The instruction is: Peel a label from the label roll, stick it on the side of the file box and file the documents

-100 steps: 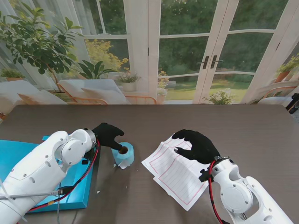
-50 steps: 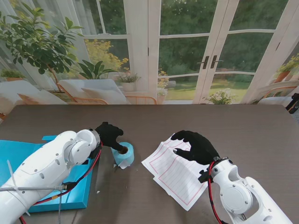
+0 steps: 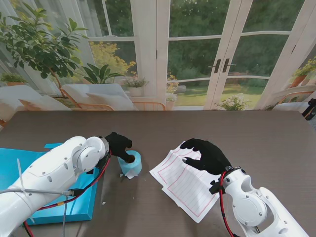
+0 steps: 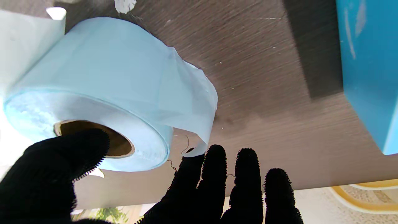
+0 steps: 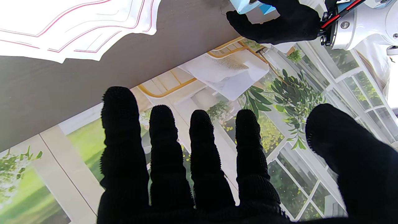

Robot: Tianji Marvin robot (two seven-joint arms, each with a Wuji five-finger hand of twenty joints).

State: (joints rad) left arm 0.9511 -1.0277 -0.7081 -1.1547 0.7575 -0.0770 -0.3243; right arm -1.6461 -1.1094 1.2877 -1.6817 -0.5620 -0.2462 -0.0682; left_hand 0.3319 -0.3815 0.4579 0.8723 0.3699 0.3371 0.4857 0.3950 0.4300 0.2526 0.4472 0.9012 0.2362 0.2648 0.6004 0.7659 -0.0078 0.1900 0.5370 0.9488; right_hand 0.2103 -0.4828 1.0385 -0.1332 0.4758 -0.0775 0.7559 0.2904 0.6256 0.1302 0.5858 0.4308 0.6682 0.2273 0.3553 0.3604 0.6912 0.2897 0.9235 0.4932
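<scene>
File box (image 3: 15, 168), blue, lies flat at the surface's (image 3: 276, 143) left edge. Left hand (image 3: 120, 145) sits on the label roll (image 3: 132, 164) just right of the box: thumb in the cardboard core, fingers (image 4: 214, 168) at the loose tail, grasp not confirmed. Documents (image 3: 185, 185), red-lined sheets, lie near the front edge, centre-right. Right hand (image 3: 207, 155) hovers over them, fingers (image 5: 200, 149) spread and released, holding nothing.

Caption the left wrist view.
Left hand at the blue label roll, thumb at its cardboard core.
</scene>
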